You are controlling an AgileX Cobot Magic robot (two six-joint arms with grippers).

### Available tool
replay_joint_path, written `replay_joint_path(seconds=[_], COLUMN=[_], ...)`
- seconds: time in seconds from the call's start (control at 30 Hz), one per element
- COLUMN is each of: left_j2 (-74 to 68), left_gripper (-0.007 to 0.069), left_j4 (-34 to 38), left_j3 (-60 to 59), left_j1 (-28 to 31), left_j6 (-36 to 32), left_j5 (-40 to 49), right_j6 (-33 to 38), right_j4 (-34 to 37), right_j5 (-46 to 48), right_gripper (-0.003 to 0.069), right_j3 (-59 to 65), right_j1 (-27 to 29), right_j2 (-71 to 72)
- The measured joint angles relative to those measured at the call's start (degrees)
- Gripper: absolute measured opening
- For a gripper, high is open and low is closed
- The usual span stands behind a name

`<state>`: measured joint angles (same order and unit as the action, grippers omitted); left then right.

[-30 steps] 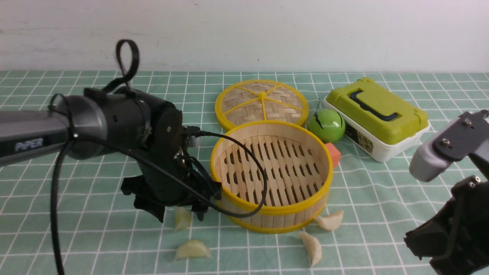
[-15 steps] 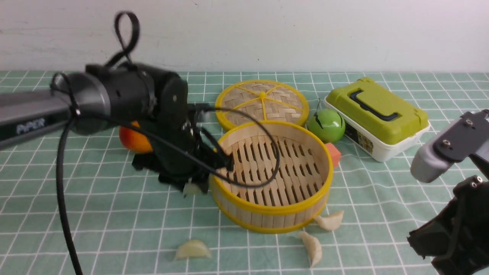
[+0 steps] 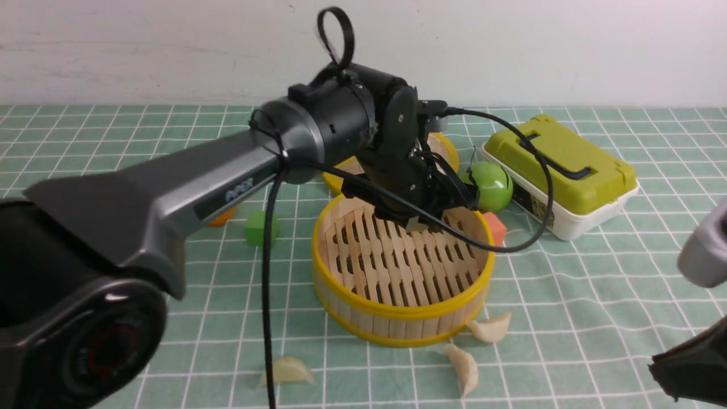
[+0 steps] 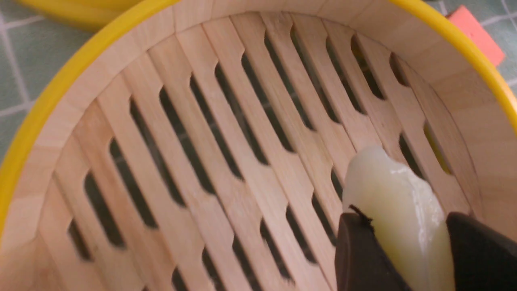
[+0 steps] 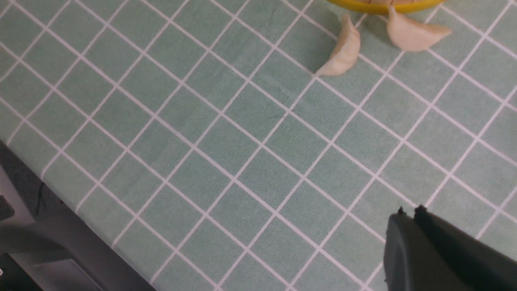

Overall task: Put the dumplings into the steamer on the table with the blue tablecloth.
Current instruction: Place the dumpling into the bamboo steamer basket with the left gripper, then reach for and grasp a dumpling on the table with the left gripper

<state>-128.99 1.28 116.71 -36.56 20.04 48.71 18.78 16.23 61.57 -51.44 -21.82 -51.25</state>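
**Held item.** A pale cream, glossy crescent dumpling (image 4: 389, 194) is held over the far part of the round bamboo steamer (image 3: 397, 321) with yellow rims. Its long axis runs in line with the fingers (image 4: 359, 258). Its free end projects past their tips toward the steamer's slatted floor. It hangs clear of the slats.

**Left pincer** (image 4: 407, 221). Parted only by the dumpling's thickness, with the two dark fingers clamped on its flat sides.

**Loose items.** Three more lie on the counter (image 3: 568, 284), which is covered in a pale green-teal grid cloth.
- The second dumpling (image 3: 491, 328) lies just beside the steamer's near-right wall, long axis across the front view.
- The third dumpling (image 3: 464, 368) lies nearer the camera than the second, with one end pointing back at the steamer.
- The fourth dumpling (image 3: 288, 370) lies off the steamer's near-left side, long axis across the view.

**Right pincer** (image 5: 410, 211). Fingers drawn together with nothing between them, above the cloth to the steamer's near right.
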Motion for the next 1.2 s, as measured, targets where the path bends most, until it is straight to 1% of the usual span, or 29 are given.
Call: replay_joint_path(seconds=[0.13,0.2,0.3,0.33,0.43,0.5,0.6,0.73,0.87,1.0,1.1,1.2], left_j2=[-5.6,-6.9,-7.7,-7.7,-6.8,-4.5,0.0,8.5,18.3,28.8,33.1,35.5], left_gripper=[0.0245,0.0264,0.0362,0.0411,0.0491,0.0552,0.0573,0.0577,0.0577,0.0577,0.0577,0.0577], left_j4=[-0.9,-1.3,-1.8,-2.1,-2.7,-3.7,-4.3,-3.5,-2.8,-2.8,-2.8,-3.0], left_j3=[5.8,7.0,7.5,7.5,7.9,9.0,10.5,10.1,2.4,-13.5,-23.7,-35.6], left_j1=[0.0,0.0,0.0,0.0,0.0,0.0,0.0,0.0,0.0,0.0,0.0,0.0], left_j6=[0.6,0.7,0.7,0.7,0.7,0.6,-2.6,-10.3,-14.5,-20.7,-25.7,-32.5], left_j5=[0.8,1.3,2.6,3.6,6.4,11.1,16.5,21.5,22.0,22.4,22.4,18.8], right_j6=[0.0,-0.4,-2.0,-2.8,-3.9,-4.5,-4.5,-4.5,-4.7,-4.7,-4.7,-4.7], right_j4=[-2.4,-3.5,-5.5,-6.3,-7.4,-7.8,-7.8,-7.4,-6.2,-5.1,-4.6,-4.3], right_j5=[0.5,0.7,1.0,1.0,0.9,0.9,0.6,-0.5,-1.2,-1.3,-1.3,-1.4], right_gripper=[0.0023,0.0024,0.0027,0.003,0.0032,0.0036,0.0039,0.0041,0.0041,0.0043,0.0047,0.0052], right_j3=[0.0,0.0,-0.1,-0.1,-0.1,-0.1,-0.1,-0.1,-0.1,-0.1,-0.1,-0.1], right_j1=[0.0,0.0,0.0,0.0,0.0,0.0,0.0,0.0,0.0,0.0,0.0,0.0], right_j2=[4.6,5.9,7.0,7.1,7.1,7.1,7.1,7.1,7.1,7.1,7.2,7.2])
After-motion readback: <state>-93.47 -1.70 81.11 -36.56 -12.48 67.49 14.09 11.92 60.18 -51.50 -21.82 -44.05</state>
